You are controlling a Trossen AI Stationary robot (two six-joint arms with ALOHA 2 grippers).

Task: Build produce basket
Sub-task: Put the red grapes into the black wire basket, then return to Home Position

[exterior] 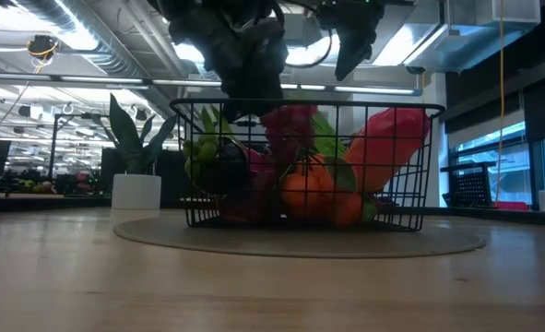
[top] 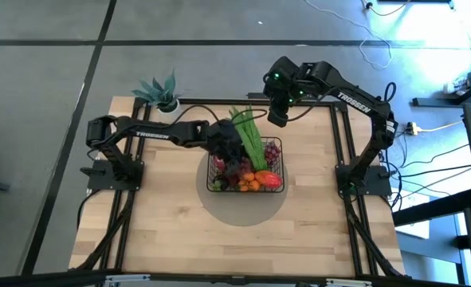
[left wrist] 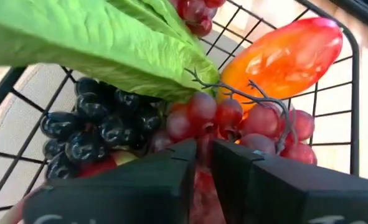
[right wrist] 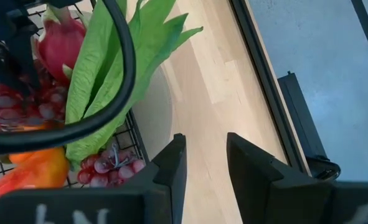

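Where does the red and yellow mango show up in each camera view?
High view: mango in the basket's front right corner.
Low view: mango leaning at the basket's right end.
Left wrist view: mango beyond the red grapes.
Right wrist view: mango at the picture's edge.
Shared landmark: the green leaves.

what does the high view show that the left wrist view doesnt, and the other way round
Only the high view shows the whole basket on its round mat, the potted plant at the table's far edge, the left gripper down in the basket, and the right gripper open above the basket's far right corner.

Only the left wrist view shows the dark grapes and the red grapes close up just past the left fingers, which stand nearly together.

Both show the mango, the green leaves and the wire mesh.
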